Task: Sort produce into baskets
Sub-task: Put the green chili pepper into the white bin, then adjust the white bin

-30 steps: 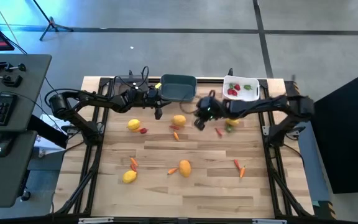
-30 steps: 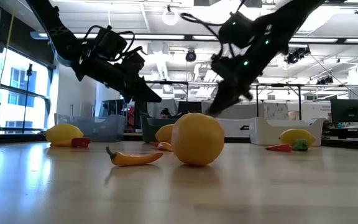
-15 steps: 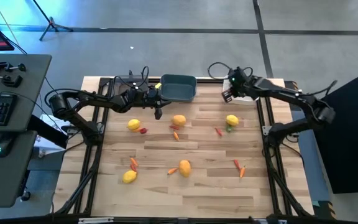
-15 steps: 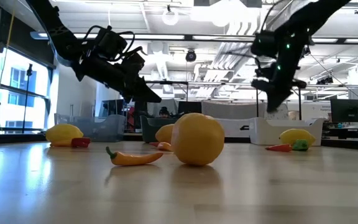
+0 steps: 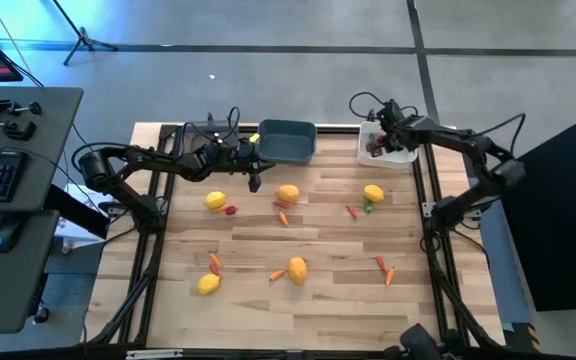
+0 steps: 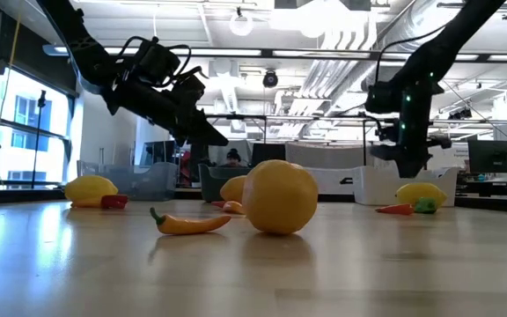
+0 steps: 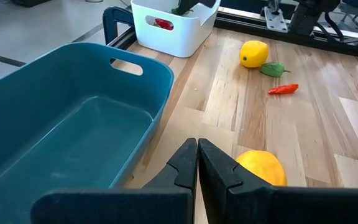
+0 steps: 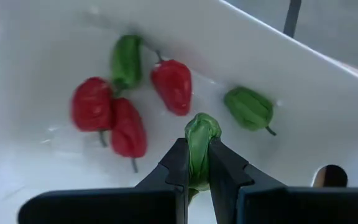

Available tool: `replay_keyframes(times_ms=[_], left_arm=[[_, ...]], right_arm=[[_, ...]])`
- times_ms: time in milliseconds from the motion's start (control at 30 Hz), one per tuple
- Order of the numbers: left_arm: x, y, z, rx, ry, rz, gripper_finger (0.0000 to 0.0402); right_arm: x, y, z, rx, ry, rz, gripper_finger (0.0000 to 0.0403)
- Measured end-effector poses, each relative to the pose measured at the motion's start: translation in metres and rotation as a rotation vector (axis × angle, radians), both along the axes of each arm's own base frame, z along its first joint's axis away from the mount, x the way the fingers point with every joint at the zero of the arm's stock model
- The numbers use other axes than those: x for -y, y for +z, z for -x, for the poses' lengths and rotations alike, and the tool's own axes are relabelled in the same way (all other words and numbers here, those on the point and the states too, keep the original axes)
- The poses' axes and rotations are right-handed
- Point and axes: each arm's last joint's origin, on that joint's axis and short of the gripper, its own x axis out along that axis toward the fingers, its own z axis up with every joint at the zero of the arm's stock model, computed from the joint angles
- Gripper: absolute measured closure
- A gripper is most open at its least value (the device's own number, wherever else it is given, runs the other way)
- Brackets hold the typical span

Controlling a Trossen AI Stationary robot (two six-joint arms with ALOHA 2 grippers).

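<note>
My right gripper [image 8: 194, 146] is shut on a small green pepper [image 8: 202, 132] above the white basket [image 8: 260, 56] at the table's far right [image 5: 400, 152]. Three red peppers [image 8: 110, 118] and two green ones [image 8: 248, 107] lie on the basket's floor. My left gripper [image 7: 197, 144] is shut and holds nothing. It hovers beside the dark teal basket [image 7: 61, 137], above a lemon [image 7: 261, 169]. In the high view it sits left of centre at the far side [image 5: 255, 182]. My right gripper pinches the green pepper's lower part [image 8: 197, 163] between its two fingers. The fingers come from above, slanting down into the basket. The pepper's upper end sticks out past the fingertips, and it hangs clear of the basket's floor.
Lemons [image 5: 215, 200] [image 5: 288, 193] [image 5: 373, 192] [image 5: 297, 269] [image 5: 208, 284] lie spread over the wooden table. Thin orange and red pieces [image 5: 281, 214] [image 5: 352, 211] [image 5: 384, 269] [image 5: 215, 262] lie among them. A clear-grey basket [image 6: 135, 180] stands at the far left, behind my left arm.
My right gripper has swung from over the table's middle, near the far lemons, toward the far right corner and now stands over the white basket. It has tipped to point more steeply down. My left arm has kept still.
</note>
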Motion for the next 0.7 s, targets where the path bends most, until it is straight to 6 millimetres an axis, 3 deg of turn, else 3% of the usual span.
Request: replay_keyframes(times_ms=[333, 533, 700], left_arm=[[0.000, 0.000, 0.000, -0.001, 0.000, 0.001, 0.0401], [0.000, 0.000, 0.000, -0.001, -0.001, 0.001, 0.0401], [0.002, 0.007, 0.003, -0.016, -0.026, 0.002, 0.0401]], right_arm=[[0.006, -0.010, 0.001, 0.030, -0.013, -0.042, 0.0369], [0.004, -0.006, -0.005, 0.032, 0.024, -0.038, 0.0302], [0.006, 0.019, -0.009, 0.001, 0.066, 0.030, 0.0249]])
